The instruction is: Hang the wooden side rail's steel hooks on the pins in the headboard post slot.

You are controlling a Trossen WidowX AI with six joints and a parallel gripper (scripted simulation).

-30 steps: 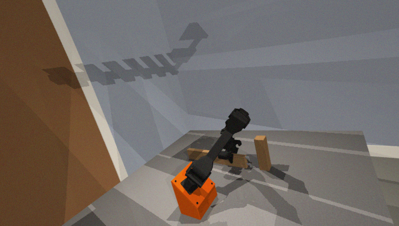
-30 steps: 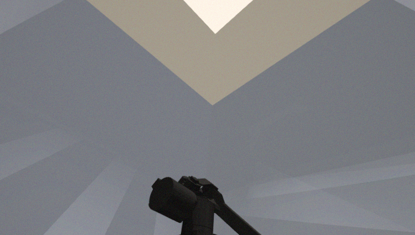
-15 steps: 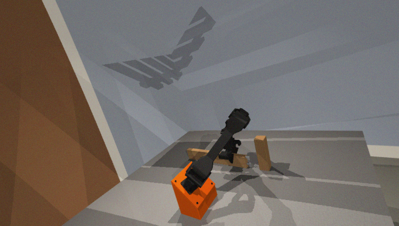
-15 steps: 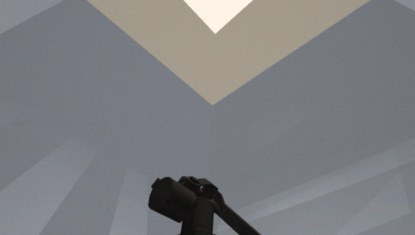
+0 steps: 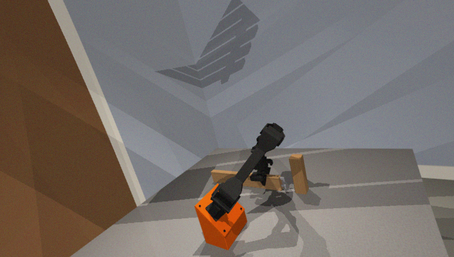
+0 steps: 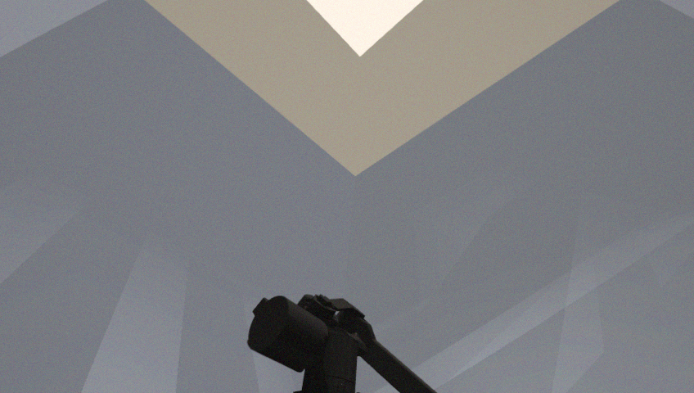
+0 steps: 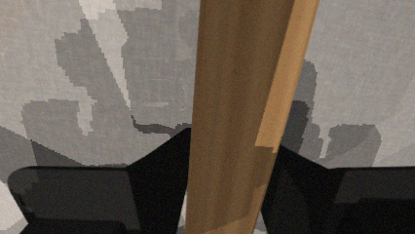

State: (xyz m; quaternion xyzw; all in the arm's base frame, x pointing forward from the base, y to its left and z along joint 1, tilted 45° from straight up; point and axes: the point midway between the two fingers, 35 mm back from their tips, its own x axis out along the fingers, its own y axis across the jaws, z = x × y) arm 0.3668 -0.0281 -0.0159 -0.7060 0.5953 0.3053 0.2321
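Note:
The wooden side rail [image 5: 272, 182] [image 7: 234, 73] stands on its narrow edge, running from the arm's base side toward the post; whether its hook end touches the table is too small to tell. Grey steel hooks [image 5: 283, 183] show at its right end. The wooden headboard post [image 5: 299, 175] stands upright to the right of that end, with a gap between; its slot and pins are not visible. My gripper [image 5: 260, 180] [image 7: 218, 135] is shut on the rail, nearer the hook end, with one finger on each side in the wrist view.
The orange base [image 5: 216, 237] and the black arm [image 5: 251, 165] stand in front of the rail and hide part of it. The grey table [image 5: 376, 229] has its back edge behind the post. The exterior view shows only walls, ceiling and the arm's upper part [image 6: 287, 333].

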